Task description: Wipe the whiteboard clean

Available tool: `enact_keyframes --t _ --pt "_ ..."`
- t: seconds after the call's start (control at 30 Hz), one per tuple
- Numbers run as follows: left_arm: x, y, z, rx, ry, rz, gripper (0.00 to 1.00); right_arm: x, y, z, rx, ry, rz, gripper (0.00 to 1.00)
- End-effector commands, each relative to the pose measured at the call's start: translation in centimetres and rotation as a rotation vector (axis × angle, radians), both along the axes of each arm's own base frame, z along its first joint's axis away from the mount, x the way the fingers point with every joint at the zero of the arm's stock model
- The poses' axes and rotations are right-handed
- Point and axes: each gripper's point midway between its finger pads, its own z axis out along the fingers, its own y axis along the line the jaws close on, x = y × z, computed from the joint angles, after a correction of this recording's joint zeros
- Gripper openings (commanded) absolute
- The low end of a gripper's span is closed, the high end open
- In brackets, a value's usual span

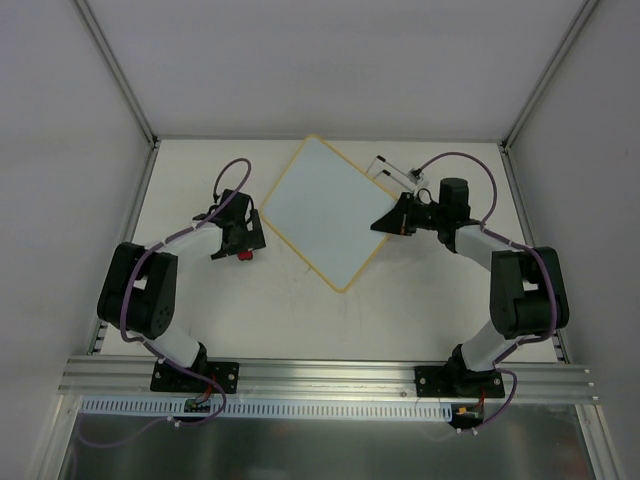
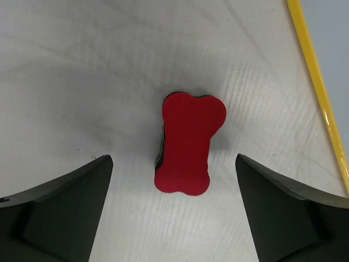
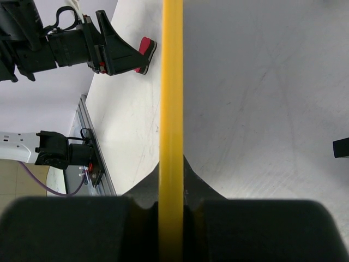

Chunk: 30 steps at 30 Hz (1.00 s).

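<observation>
Red eraser (image 2: 186, 143) lies loose on the worktop (image 1: 200, 300) between the fingers of the open left end effector (image 2: 173, 161). The whiteboard (image 1: 325, 212), its frame pinched in the right end effector (image 1: 384, 222), looks clean, so erasing seems finished.

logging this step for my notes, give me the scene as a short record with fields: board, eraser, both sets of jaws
whiteboard: held up at a tilt by the right jaws, turned corner-on to the arms, no marks visible
red eraser: on the table, left of the whiteboard, apart from it
left jaws: open, one on each side of the red eraser, touching neither side
right jaws: shut on the yellow frame at the whiteboard's right edge
task state: surface looks clean from above
</observation>
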Motion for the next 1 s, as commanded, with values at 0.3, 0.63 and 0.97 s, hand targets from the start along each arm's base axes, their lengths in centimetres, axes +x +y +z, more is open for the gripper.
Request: enact_keyframes --t 0.3,0.63,0.97 --pt "1.0 0.0 14.0 -0.044 -0.341 -0.076 0.99 1.9 0.0 12.1 0.047 -0.347 0.052 0.0" --pt "-3.3 3.4 16.8 0.12 -0.488 -0.159 0.99 4.8 -5.4 18.8 0.047 -0.458 -0.015 0.0" --pt "-6.4 5.8 18.4 0.193 -0.672 -0.149 0.99 6.7 -12.7 20.0 0.036 -0.461 -0.061 0.0"
